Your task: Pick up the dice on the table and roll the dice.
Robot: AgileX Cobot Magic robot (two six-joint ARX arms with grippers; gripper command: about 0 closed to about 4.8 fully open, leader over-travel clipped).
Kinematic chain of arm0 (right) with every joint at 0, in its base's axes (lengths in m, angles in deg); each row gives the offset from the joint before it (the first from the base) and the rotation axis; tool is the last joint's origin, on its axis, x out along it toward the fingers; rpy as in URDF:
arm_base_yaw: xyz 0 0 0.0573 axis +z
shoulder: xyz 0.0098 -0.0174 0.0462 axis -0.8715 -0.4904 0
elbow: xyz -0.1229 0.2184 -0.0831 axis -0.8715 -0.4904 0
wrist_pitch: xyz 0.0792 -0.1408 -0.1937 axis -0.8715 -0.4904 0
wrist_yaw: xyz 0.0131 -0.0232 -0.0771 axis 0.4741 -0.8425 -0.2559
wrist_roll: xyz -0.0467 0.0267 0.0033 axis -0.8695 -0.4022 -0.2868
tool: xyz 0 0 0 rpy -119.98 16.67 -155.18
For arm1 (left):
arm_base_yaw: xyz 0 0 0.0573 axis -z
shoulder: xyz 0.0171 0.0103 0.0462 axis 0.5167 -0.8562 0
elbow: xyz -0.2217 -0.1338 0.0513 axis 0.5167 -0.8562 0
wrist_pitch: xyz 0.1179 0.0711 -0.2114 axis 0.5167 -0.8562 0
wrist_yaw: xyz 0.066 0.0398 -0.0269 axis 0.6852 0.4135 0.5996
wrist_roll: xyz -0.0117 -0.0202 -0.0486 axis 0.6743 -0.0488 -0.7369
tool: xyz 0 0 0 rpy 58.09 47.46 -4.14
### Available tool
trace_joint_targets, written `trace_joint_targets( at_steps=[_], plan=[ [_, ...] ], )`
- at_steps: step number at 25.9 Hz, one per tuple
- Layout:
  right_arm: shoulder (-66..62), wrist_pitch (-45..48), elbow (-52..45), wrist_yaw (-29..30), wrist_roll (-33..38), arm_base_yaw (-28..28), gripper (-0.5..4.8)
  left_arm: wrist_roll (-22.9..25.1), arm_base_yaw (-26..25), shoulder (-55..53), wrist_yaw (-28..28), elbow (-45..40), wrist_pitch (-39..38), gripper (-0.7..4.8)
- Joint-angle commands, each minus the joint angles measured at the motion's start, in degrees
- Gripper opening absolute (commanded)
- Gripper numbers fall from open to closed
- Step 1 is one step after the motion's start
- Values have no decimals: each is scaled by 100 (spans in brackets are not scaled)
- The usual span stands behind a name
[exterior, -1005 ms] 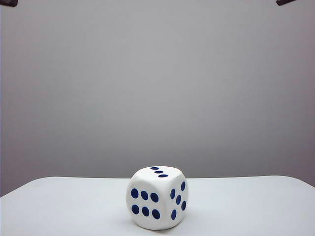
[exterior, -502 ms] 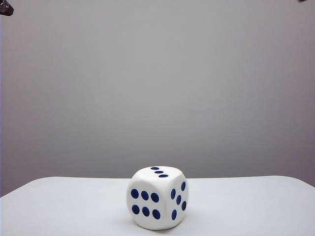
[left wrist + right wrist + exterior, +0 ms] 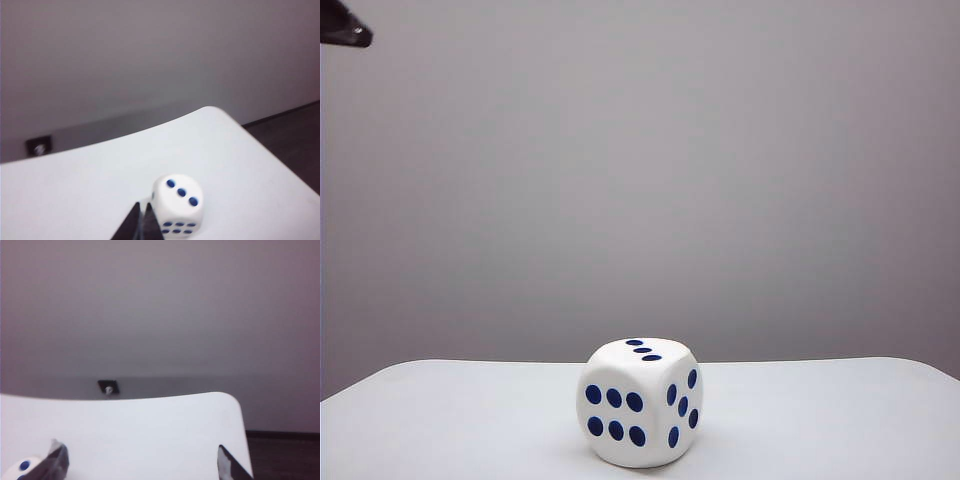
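The dice, a large white cube with dark blue pips, rests on the white table near its front edge, three pips up. In the left wrist view my left gripper is shut, its dark fingertips pressed together and empty, above the table just beside the dice. My right gripper is open, its fingers wide apart with only bare table between them. A corner of the dice peeks in outside one finger. A dark part of the left arm shows at the exterior view's top left.
A plain grey wall stands behind the table. A small dark wall plate sits low on it, also seen as the wall plate in the left wrist view. The table's rounded corner borders dark floor.
The dark left arm part at the exterior view's top left has come lower into view. The dark part at the top right has left the frame. The dice has not moved.
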Motion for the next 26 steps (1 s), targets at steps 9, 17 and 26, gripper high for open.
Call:
trace_joint_targets(
  at_steps=[9, 17, 26],
  plan=[
    [476, 164, -221, 2127, 35, -1488, 223, -52, 0, 317, 317, -1034, 1241, -2],
    [2433, 686, -1591, 826, 815, -1478, -8, -240, 2, 1617, 1624, -1530, 1329, -3],
    [2439, 1217, -2612, 870, 831, -1475, -7, -227, -2, 2347, 2612, -2044, 850, -3]
  ],
)
